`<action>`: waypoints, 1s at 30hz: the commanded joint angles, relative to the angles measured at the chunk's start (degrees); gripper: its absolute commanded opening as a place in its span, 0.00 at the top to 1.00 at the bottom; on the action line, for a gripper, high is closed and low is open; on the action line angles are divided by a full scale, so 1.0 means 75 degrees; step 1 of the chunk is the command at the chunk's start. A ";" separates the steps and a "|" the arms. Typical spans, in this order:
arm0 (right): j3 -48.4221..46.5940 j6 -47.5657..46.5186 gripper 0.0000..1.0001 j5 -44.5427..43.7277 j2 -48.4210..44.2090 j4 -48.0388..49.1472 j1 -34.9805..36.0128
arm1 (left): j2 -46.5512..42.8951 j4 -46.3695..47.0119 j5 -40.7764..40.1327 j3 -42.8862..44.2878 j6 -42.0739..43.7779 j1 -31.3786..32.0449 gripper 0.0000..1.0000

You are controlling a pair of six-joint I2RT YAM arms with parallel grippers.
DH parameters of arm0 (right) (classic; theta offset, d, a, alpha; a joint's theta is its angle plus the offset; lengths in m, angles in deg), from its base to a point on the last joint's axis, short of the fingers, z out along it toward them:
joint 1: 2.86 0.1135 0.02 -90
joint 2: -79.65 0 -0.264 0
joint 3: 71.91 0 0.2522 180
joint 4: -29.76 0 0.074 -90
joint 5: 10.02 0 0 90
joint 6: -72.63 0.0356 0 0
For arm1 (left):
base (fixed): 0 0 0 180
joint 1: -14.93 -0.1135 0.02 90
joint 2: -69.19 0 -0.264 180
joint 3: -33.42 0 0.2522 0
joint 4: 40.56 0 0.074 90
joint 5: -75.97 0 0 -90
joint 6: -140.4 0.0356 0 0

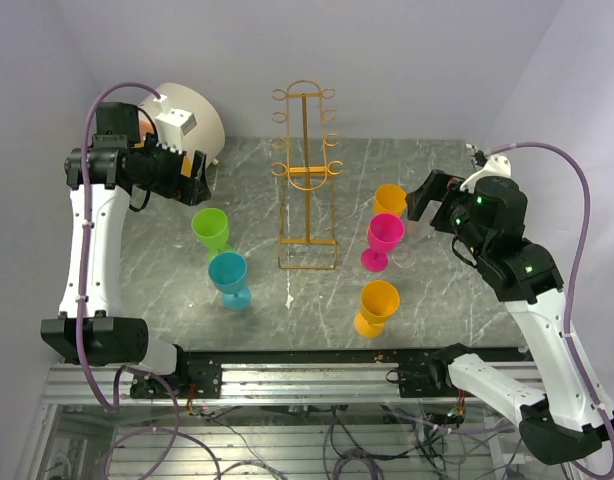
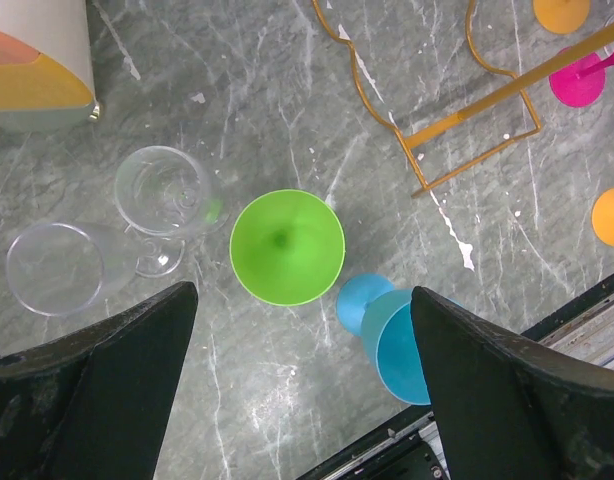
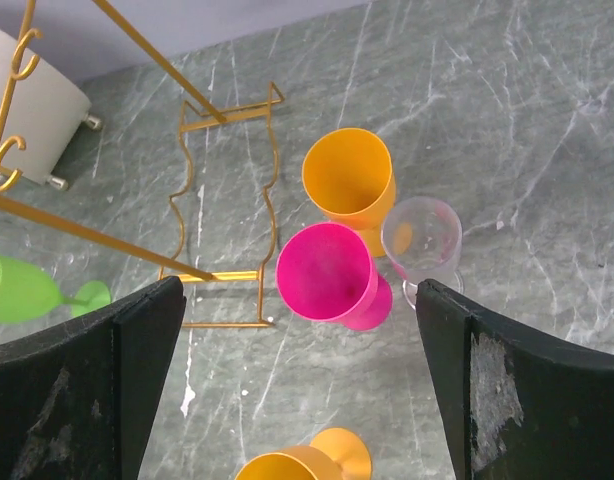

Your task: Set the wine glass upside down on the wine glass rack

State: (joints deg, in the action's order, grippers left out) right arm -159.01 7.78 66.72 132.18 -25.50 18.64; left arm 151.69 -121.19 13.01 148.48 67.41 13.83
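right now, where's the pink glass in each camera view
top external: pink glass right of centre, beside the wine glass rack.
left wrist: pink glass foot and stem only, top right edge.
right wrist: pink glass at centre.
shared landmark: the wine glass rack.
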 commanded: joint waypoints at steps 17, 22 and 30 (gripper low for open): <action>0.1141 -0.0066 0.12 0.2303 -0.0756 0.1094 0.0005 | -0.0215 -0.0046 0.0310 0.0033 0.0016 0.0148 0.00; 0.0532 -0.0373 0.25 0.2732 0.0358 -0.0986 0.0005 | -0.0372 0.0015 0.0334 -0.0191 -0.0035 0.0180 0.00; 0.1029 -0.0091 0.36 0.3027 -0.0364 -0.2208 0.0017 | -0.0588 0.0117 0.0350 -0.0477 -0.0047 0.0188 0.00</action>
State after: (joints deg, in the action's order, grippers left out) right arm -152.28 7.10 85.41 133.49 -35.49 18.64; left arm 148.74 -121.17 13.84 145.33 67.35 14.62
